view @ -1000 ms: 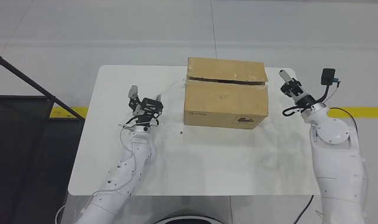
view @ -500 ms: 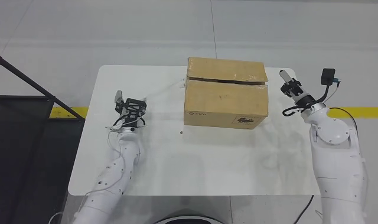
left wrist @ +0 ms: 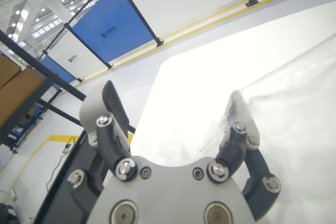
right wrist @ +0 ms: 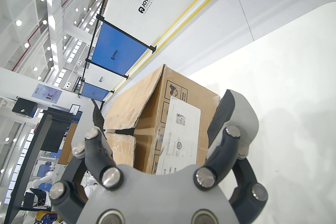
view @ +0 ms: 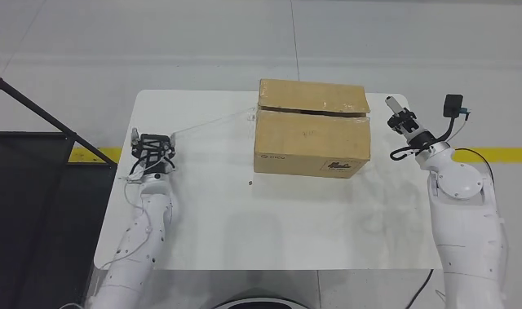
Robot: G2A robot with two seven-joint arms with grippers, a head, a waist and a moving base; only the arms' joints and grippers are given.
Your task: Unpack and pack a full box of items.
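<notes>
- Cardboard box (view: 310, 134): far half of white table (view: 285, 227).
- Left gripper (view: 151, 142): spread wide; clear tape strip (view: 212, 125) clings to one finger, stretching to the box.
- Right gripper (view: 394, 105): wide, beside the box.

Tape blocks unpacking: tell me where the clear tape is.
In the top view the clear tape stretches above the white table from the left end of the cardboard box to the left gripper, stuck to one finger.

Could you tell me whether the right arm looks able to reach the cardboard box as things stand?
Probably yes: the right gripper is open, close beside the cardboard box's end, facing it, with nothing between them.
</notes>
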